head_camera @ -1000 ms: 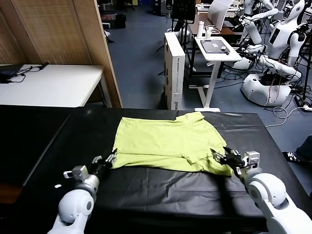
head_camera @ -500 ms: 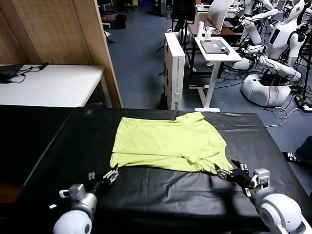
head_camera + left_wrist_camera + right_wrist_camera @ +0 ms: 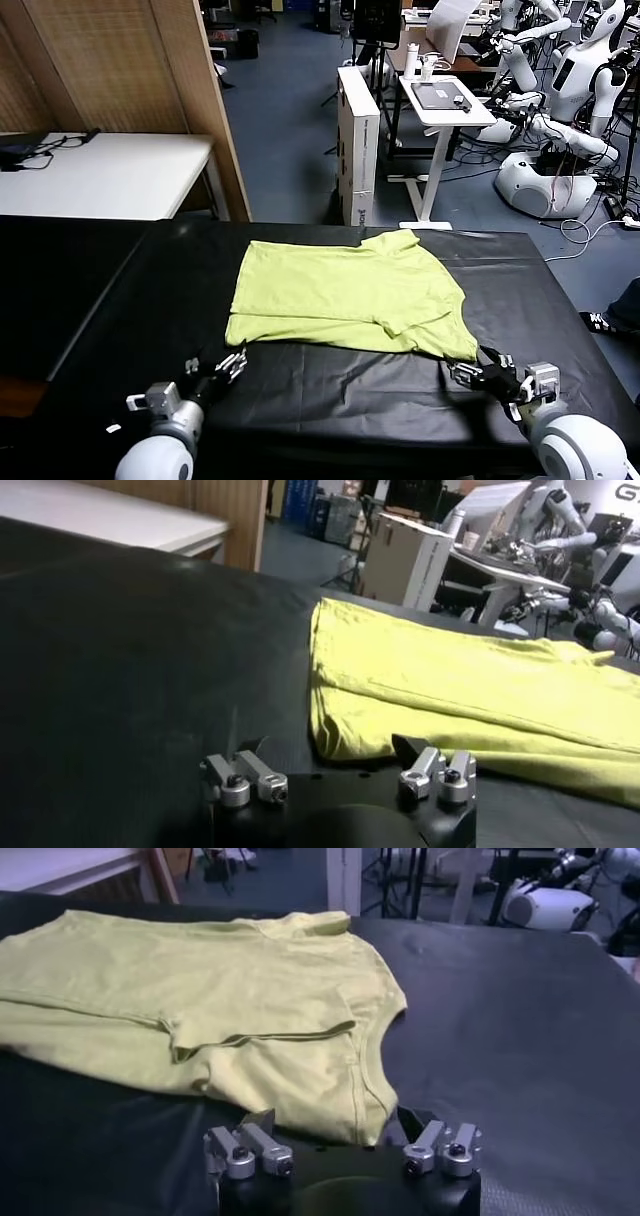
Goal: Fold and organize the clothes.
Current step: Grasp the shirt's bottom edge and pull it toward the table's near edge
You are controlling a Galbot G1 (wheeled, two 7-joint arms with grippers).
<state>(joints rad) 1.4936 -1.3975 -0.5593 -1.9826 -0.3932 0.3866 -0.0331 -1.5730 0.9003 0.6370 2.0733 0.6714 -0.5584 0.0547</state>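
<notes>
Head view shows the lime T-shirt (image 3: 345, 295) lying flat in the middle of the frame, on my black surface (image 3: 90, 290). It is folded partly over itself, with a sleeve flap near its lower right part.

My left fingers (image 3: 228, 366) sit in the lower left of the frame, just below the shirt's lower left corner, near it but not touching. In my left wrist view they (image 3: 340, 778) stand apart with nothing between them, and the shirt's corner (image 3: 335, 735) lies just in front of them.

My right fingers (image 3: 482, 375) sit in the lower right of the frame, just below the shirt's lower right corner. In my right wrist view they (image 3: 342, 1145) also look apart and hold nothing, with the shirt's edge (image 3: 360, 1113) right in front of them.

I think the shirt is soft, light and floppy. It will sag and wrinkle if I lift it. The best spots to pinch look like the two near corners, one for each side.
</notes>
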